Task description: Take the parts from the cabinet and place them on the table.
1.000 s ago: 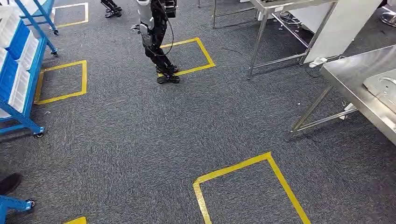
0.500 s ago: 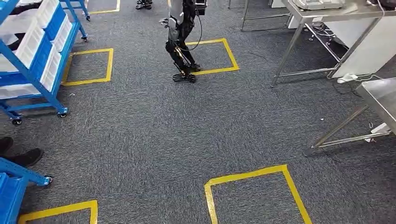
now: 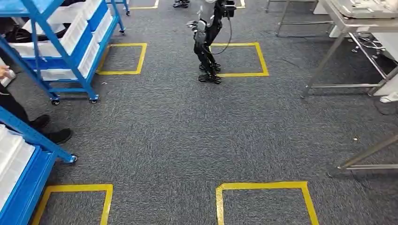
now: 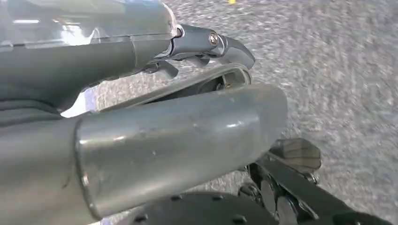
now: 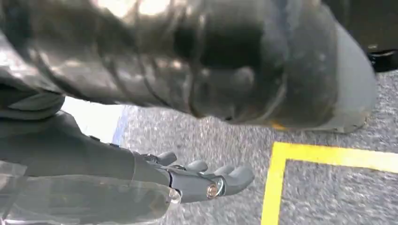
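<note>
From my seat, a wheeled cabinet loaded with bins stands at far left, a second rack sits nearer on that side, and a person's feet rest on the floor between them. Another robot stands ahead at centre beside a taped floor square. A table stands far right, and what I take for another table's legs sit nearer.

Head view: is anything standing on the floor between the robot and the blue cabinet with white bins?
Nothing visible blocks the carpet up to the blue cabinet. A person's shoes stand just left of that path, and another robot stands off to the right.
</note>
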Tool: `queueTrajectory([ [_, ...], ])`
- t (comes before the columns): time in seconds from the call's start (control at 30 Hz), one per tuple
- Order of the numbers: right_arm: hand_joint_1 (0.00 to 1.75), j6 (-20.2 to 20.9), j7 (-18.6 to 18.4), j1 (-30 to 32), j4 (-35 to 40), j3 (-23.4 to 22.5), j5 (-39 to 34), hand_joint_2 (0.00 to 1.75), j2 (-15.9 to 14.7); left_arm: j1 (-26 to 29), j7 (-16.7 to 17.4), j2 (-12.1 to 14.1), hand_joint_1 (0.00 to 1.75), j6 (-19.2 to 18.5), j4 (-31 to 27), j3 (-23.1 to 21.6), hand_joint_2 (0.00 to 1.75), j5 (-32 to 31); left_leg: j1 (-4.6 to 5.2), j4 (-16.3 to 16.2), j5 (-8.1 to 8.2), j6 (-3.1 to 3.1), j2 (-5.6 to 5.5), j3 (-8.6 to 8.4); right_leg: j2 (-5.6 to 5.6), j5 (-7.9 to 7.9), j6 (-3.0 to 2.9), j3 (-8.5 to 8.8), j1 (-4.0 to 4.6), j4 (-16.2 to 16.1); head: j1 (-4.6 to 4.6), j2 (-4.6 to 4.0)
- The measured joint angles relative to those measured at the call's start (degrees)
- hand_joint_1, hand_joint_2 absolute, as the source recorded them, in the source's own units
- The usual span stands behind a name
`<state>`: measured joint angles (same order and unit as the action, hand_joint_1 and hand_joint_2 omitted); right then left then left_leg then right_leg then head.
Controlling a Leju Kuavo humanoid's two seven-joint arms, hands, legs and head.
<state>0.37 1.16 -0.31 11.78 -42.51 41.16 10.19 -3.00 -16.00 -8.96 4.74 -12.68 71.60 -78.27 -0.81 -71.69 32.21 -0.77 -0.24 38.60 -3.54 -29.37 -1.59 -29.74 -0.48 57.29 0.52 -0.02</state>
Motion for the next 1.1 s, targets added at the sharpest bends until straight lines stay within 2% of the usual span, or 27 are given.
queueTrajectory([
  [0.03,0.00,0.0,0.0,-0.1,0.0,0.0,0.0,0.00,0.0,0.0,0.0,0.0,0.00,0.0,0.0,0.0,0.00,0.0,0.00,5.5,-2.57,0.09,0.49,-3.00,-0.60,-0.15,0.19,0.19,-0.03,0.1,0.00,0.00],
  [0.07,0.00,0.2,0.0,-0.1,0.0,0.0,0.0,0.00,0.0,0.0,0.0,0.1,0.00,0.0,0.0,0.0,0.00,0.0,0.02,10.9,-4.62,0.30,1.89,-6.05,-1.08,-0.33,0.42,0.45,-0.03,0.1,0.00,0.00],
  [0.1,0.00,0.2,0.0,0.0,0.0,0.0,0.0,0.00,0.0,-0.1,0.0,0.2,0.00,0.0,0.0,0.0,0.00,0.0,0.44,13.9,-4.13,0.58,4.03,-7.40,-1.58,-0.60,0.80,0.51,0.30,0.3,0.00,0.02],
  [0.13,0.00,0.2,0.0,-0.1,0.0,0.0,0.0,0.00,0.0,-0.2,0.0,0.2,0.00,0.0,0.0,0.0,0.00,0.0,0.58,14.1,-4.57,0.95,3.15,-7.54,-1.97,-0.81,1.18,0.59,0.40,0.4,0.07,0.02],
  [0.2,0.00,0.3,0.0,-0.4,0.0,0.0,0.0,0.00,0.1,0.0,0.0,0.2,0.00,0.0,0.0,0.0,0.00,0.0,0.85,13.9,-4.53,1.26,2.27,-7.10,-2.65,-0.71,1.63,0.86,0.28,0.3,0.04,0.02],
  [0.23,0.00,0.3,0.0,-0.6,0.0,0.0,0.1,0.00,0.1,0.1,0.0,0.2,0.00,0.0,0.0,0.0,0.00,0.0,0.82,14.1,-4.64,1.63,1.83,-7.03,-3.00,-0.79,1.96,1.03,0.32,0.2,0.02,0.00],
  [0.27,0.00,0.3,0.0,-0.7,0.0,0.0,0.3,0.00,0.1,0.1,0.0,0.2,0.00,0.0,0.0,0.0,0.00,0.0,0.32,14.7,-5.09,2.28,1.30,-7.69,-2.35,-1.33,2.48,1.02,-0.06,0.5,0.00,0.02],
  [0.3,0.00,0.3,-0.1,-0.6,0.0,0.0,0.4,0.00,0.1,0.0,0.0,0.2,0.00,0.0,0.0,0.0,0.00,-0.1,0.36,14.8,-5.18,2.59,0.91,-7.66,0.16,-2.66,2.66,0.48,-0.20,2.1,0.07,0.00],
  [0.33,0.00,0.2,-0.1,-0.4,0.0,0.0,0.5,0.00,0.1,0.0,0.0,0.2,0.00,0.0,0.0,0.0,0.00,-0.1,0.36,14.8,-5.31,2.89,0.59,-7.52,1.84,-4.92,2.65,-1.13,-0.25,5.5,0.04,0.00],
  [0.4,0.00,0.2,-0.1,-0.3,0.0,0.0,0.6,0.00,0.1,-0.2,0.0,0.3,0.00,0.0,0.0,0.0,0.00,-0.2,0.52,14.8,-5.36,3.01,-0.59,-7.31,3.17,-9.30,2.77,-6.01,-0.32,15.2,0.04,0.00],
  [0.43,0.00,0.2,-0.1,-0.3,0.0,0.0,0.7,0.00,0.1,-0.2,0.0,0.3,0.00,0.0,0.0,0.0,0.00,-0.2,0.57,14.7,-5.35,3.02,-1.26,-7.29,3.27,-9.65,2.83,-7.50,-0.32,18.0,0.04,0.00],
  [0.47,0.00,0.2,-0.1,-0.2,0.0,0.0,0.7,0.00,0.1,-0.2,0.0,0.3,0.00,0.0,0.0,0.0,0.00,-0.2,0.58,14.7,-5.35,3.02,-1.91,-7.35,3.30,-8.67,2.79,-7.74,-0.32,18.0,0.07,0.00],
  [0.53,0.00,0.2,-0.1,-0.2,0.0,0.0,0.8,0.00,0.1,-0.2,0.0,0.3,0.00,0.0,0.0,0.0,0.00,-0.3,0.58,14.6,-5.30,2.96,-3.36,-7.55,3.60,-4.03,2.56,-5.35,-0.34,12.2,0.07,0.00],
  [0.57,0.00,0.2,-0.1,-0.2,0.0,0.0,0.8,0.00,0.1,-0.2,0.0,0.3,0.00,0.0,0.0,0.0,0.00,-0.3,0.54,14.4,-5.18,2.77,-4.31,-7.71,4.73,-0.47,2.29,-2.56,-0.38,5.7,0.07,0.00],
  [0.6,0.00,0.2,-0.1,0.1,0.0,0.0,0.8,0.00,0.1,-0.2,0.0,0.2,0.00,0.0,0.0,0.0,0.00,-0.3,0.42,14.4,-5.08,2.61,-4.74,-7.57,7.38,0.32,1.99,-1.17,-0.51,2.1,0.07,0.00],
  [0.63,0.00,0.2,-0.1,0.2,0.0,-0.1,0.8,0.00,0.1,-0.4,0.0,0.2,0.00,0.0,0.0,0.0,0.00,-0.3,0.74,13.9,-4.99,2.23,-5.35,-7.22,8.35,-0.07,1.97,-0.88,-0.49,1.1,0.02,0.00],
  [0.73,0.00,0.2,-0.1,-0.2,0.0,-0.1,1.0,0.00,0.0,-0.1,0.0,0.2,0.00,0.0,0.0,0.0,0.00,-0.3,0.26,14.3,-5.48,1.18,-6.80,-6.82,6.81,0.02,1.45,-1.01,-0.04,1.4,0.04,0.00],
  [0.77,0.00,0.2,-0.1,-0.3,0.0,-0.1,1.0,0.00,0.0,0.0,0.0,0.2,0.00,0.0,0.0,0.0,0.00,-0.3,0.48,14.3,-5.48,0.79,-7.32,-6.51,6.28,0.25,1.08,-0.83,-0.35,0.9,0.04,0.00],
  [0.8,0.00,0.2,-0.1,-0.3,0.0,-0.2,1.1,0.00,0.1,0.0,0.0,0.3,0.00,0.0,0.0,0.0,0.00,-0.3,0.42,13.3,-4.47,0.65,-4.34,-6.44,5.20,0.56,0.44,-0.46,-0.51,0.3,0.07,0.00],
  [0.83,0.00,0.2,-0.1,-0.2,0.0,-0.2,1.1,0.00,0.1,-0.1,0.0,0.3,0.00,0.0,0.0,0.0,0.00,-0.3,0.49,10.5,-2.36,0.46,-1.96,-5.02,4.52,0.52,-0.14,-0.45,-0.37,0.2,-0.02,0.00],
  [0.87,0.00,0.2,-0.1,0.0,0.0,-0.2,1.2,0.00,0.1,-0.2,0.0,0.3,0.00,0.0,0.0,0.0,0.00,-0.3,0.42,5.8,0.25,0.24,-1.02,-2.73,3.60,0.43,-0.29,-0.52,-0.23,0.2,0.00,0.02],
  [0.9,0.00,0.2,-0.1,0.1,0.0,-0.2,1.2,0.00,0.1,-0.3,0.0,0.2,0.00,0.0,0.0,0.0,0.00,-0.3,0.30,1.0,2.39,0.03,-0.68,-0.46,2.73,0.37,-0.36,-0.52,-0.10,0.3,0.00,0.00],
  [0.93,0.00,0.2,-0.1,0.1,0.0,-0.3,1.3,0.00,0.1,-0.3,0.0,0.1,0.00,0.0,0.0,0.0,0.00,-0.4,0.17,-3.2,3.68,-0.18,-0.55,1.51,1.76,0.29,-0.44,-0.53,0.00,0.3,0.00,0.00],
  [0.97,0.00,0.2,-0.1,0.1,0.0,-0.4,1.3,0.00,0.1,-0.2,0.0,0.1,0.00,0.0,0.0,0.0,0.00,-0.4,0.06,-4.3,3.36,-0.29,-0.39,1.97,1.05,0.24,-0.42,-0.52,0.02,0.3,0.00,0.00],
  [1.0,0.00,0.2,-0.1,0.1,0.0,-0.4,1.3,0.00,0.1,-0.1,0.0,0.1,0.00,0.0,0.0,0.0,0.00,-0.4,0.02,-3.1,2.25,-0.35,-0.24,1.32,0.52,0.17,-0.37,-0.46,0.03,0.3,0.00,0.00],
  [1.07,0.00,0.2,-0.1,0.0,0.0,-0.5,1.3,0.00,0.1,0.0,0.1,0.2,0.00,0.0,0.0,0.0,0.00,-0.4,0.00,6.0,-2.41,-0.27,0.70,-3.60,-0.65,-0.09,-0.08,-0.10,-0.01,0.3,-0.02,0.00],
  [1.1,0.00,0.2,-0.1,-0.1,0.0,-0.5,1.3,0.00,0.1,0.0,0.1,0.2,0.00,0.0,0.0,0.0,0.00,-0.3,0.03,12.2,-4.69,-0.03,2.28,-7.01,-1.28,-0.31,0.21,0.17,0.00,0.4,0.00,0.00],
])
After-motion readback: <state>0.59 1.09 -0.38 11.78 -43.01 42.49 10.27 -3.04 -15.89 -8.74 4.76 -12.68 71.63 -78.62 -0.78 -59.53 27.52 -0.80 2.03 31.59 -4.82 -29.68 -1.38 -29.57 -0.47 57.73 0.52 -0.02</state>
